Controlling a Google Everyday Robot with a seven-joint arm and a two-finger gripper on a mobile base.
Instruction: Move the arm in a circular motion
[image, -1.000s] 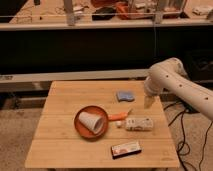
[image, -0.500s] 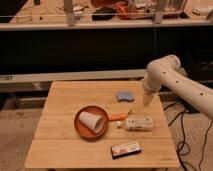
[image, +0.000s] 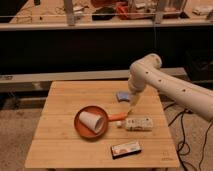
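The thick white tubular arm (image: 167, 86) reaches from the right; its beige gripper (image: 133, 103) hangs over the wooden counter (image: 60, 135), open or closed I cannot tell.

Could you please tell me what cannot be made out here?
Camera view:
Arm: base cut off by the right edge.
Hand, over the table by the blue object: exact height above wood unclear.
Flat box: label too small to read.
Pan: floor partly hidden by the cup.
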